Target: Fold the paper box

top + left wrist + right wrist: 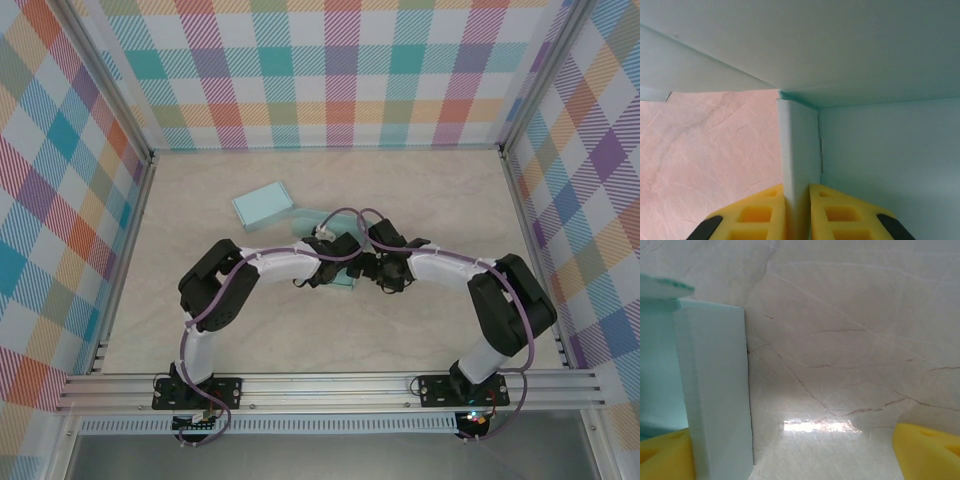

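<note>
3 cams, same box [262, 207] in all.
Top ext.: high above box, from near side, looking down, far off. L wrist: hard up vs. box [880, 165] wall, facing along it, table [715, 155] to box's left. R wrist: low, close, box [715, 390] at frame left, table [840, 340] to its right. Shared: box + table [300, 335].

A pale, marble-patterned table [430, 200] is lying across the enclosure. Thin dark veins are showing on it in the right wrist view, where a bright glare [815, 426] is shining off its surface. Plaid walls [340, 70] in pink, teal, orange and purple are standing around it at the back and on both sides. Metal posts [105, 90] are slanting up along the back corners. A grooved aluminium rail [330, 385] is stretching across the near edge, with a grey strip [350, 455] showing just below it.
</note>
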You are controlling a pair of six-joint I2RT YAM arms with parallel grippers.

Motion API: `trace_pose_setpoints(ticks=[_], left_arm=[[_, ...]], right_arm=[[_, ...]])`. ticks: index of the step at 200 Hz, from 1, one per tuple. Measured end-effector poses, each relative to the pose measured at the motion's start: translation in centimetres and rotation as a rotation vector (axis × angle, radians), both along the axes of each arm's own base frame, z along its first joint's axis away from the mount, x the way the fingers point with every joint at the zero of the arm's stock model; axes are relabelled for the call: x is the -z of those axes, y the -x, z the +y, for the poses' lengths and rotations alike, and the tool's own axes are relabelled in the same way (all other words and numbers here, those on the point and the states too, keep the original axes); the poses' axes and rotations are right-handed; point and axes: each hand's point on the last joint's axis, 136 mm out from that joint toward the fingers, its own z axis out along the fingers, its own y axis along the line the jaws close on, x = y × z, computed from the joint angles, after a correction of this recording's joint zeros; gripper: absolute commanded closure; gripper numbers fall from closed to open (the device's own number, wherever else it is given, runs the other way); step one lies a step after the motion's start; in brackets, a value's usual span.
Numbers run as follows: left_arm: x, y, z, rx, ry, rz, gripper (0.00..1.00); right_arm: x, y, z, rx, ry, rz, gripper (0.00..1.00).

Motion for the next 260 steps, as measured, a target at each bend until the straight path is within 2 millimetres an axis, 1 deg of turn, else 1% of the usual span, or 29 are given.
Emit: trace_pose_setpoints(ticks=[59,97,112,130,147,170,200,240,260], left_arm=[[0.0,0.0,0.7,-0.053,-0.107,-0.041,0.88],[-0.1,0.1,0.9,-0.08,-0.101,-0.051,0.87],[0.0,0.2,0.9,-0.083,-0.096,-0.053,0.81],[0.1,0.5,1.3,-0.073,-0.096,-0.046,0.7],[0.0,0.9,1.5,-0.067,-0.084,-0.039,0.63],[-1.4,1.3,1.3,-0.048,-0.039,-0.035,0.59],[-4.2,1.6,0.2,-0.023,0.059,-0.056,0.53],[-7.7,2.7,-0.6,0.009,0.21,-0.094,0.52],[-9.5,3.8,-0.5,0.035,0.303,-0.121,0.52]], right_arm=[[0.0,-0.1,0.0,0.004,0.013,-0.001,0.07],[0.1,-0.2,-0.1,0.009,0.015,0.0,0.07],[0.1,-0.2,0.0,0.009,0.015,0.0,0.07],[0.1,-0.3,0.1,0.007,0.017,0.001,0.07],[0.0,-0.3,0.2,0.005,0.018,0.004,0.07],[0.2,-0.3,0.1,0.003,0.026,0.012,0.07],[0.0,-0.4,0.2,-0.001,0.029,0.018,0.06],[-0.1,-0.2,0.3,-0.019,0.026,0.019,0.09],[-0.9,-0.2,0.4,-0.039,0.016,0.004,0.1]])
